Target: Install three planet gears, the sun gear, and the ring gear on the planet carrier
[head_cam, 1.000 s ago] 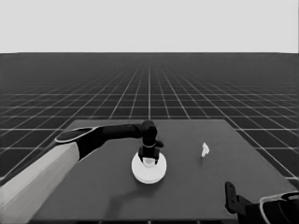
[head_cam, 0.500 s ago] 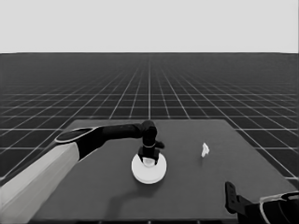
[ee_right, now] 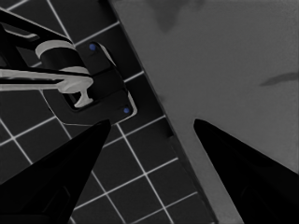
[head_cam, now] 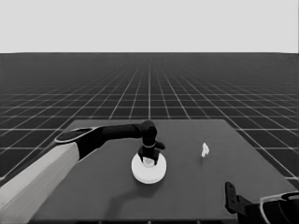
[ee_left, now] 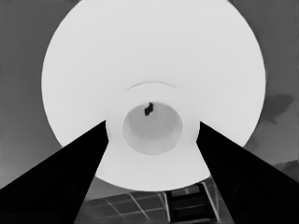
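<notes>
White larger round part (head_cam: 148, 169), flat on the surface (head_cam: 196, 186), is straddled at its raised central hub by the spread, ungripping left end effector (head_cam: 148, 160).

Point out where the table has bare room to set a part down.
Bare stretches: between the round white stack and the thin white piece; the near edge of the table ahead of the parked right gripper. Crowded: mid-table, where the left gripper stands over the stack.

Even flat light; soft shadow on table (head_cam: 196, 196) beneath left arm (head_cam: 70, 154).
</notes>
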You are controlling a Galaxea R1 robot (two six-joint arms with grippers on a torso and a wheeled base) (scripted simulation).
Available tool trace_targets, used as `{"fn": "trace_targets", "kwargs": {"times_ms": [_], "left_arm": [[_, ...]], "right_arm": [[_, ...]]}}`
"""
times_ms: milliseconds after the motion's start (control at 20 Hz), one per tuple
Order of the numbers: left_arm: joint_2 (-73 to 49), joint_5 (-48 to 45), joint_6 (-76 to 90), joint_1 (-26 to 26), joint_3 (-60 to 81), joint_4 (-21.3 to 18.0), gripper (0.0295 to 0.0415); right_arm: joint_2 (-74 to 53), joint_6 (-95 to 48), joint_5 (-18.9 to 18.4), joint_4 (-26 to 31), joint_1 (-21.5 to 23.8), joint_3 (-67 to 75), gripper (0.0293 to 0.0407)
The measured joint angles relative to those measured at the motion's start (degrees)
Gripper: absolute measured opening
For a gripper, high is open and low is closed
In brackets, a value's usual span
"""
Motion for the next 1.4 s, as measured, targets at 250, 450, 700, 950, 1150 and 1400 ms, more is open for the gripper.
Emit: {"fn": "trace_targets", "kwargs": {"times_ms": [250, 450, 700, 950, 1150, 1400], "left_arm": [[0.01, 0.00, 2.51, 0.01, 0.01, 0.00, 0.0349], [0.01, -0.01, 4.51, 0.02, 0.00, 0.01, 0.0349], [0.02, -0.01, 7.01, 0.04, 0.00, 0.00, 0.0349], [0.00, 0.01, 9.50, 0.08, 0.00, -0.01, 0.0349], [-0.03, 0.02, 11.31, 0.23, -0.03, 0.02, 0.0373], [-0.09, 0.06, 11.71, 0.25, -0.05, 0.04, 0.0384]], "right_arm": [[0.00, 0.00, 0.00, 0.00, 0.00, 0.00, 0.0385], [0.00, 0.00, 0.00, 0.00, 0.00, 0.00, 0.0385], [0.00, 0.00, 0.00, 0.00, 0.00, 0.00, 0.0385], [0.00, 0.00, 0.00, 0.00, 0.00, 0.00, 0.0385], [0.00, 0.00, 0.00, 0.00, 0.00, 0.00, 0.0385], [0.00, 0.00, 0.00, 0.00, 0.00, 0.00, 0.0385]]}}
